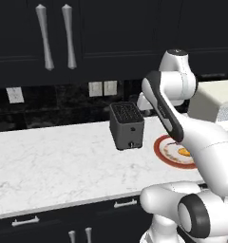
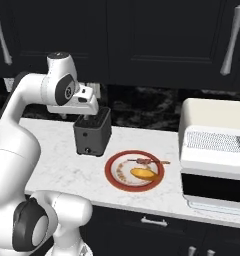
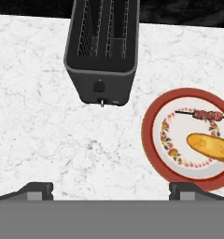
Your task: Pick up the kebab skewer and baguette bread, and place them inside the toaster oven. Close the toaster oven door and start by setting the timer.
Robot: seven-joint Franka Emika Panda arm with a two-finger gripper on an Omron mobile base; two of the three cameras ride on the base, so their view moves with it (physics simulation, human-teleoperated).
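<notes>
Left base view: the slot toaster (image 1: 127, 125) stands mid-frame, the red-rimmed plate (image 1: 159, 151) to its right.

Right base view: kebab skewer (image 2: 149, 161) and baguette bread (image 2: 143, 173) lie on the plate – toaster oven (image 2: 215, 154) at right.

Hand view: gripper (image 3: 110, 190) spread wide, pinching nothing, above bare marble counter (image 3: 39, 135).

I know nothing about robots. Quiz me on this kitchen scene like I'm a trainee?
1. True or false: the skewer and the baguette lie together on the red-rimmed plate.
2. The toaster oven door is: A) open, B) shut.
3. Fill in: the gripper, jaws apart, holds ____.

Key: 1 true; 2 A; 3 nothing.
</notes>
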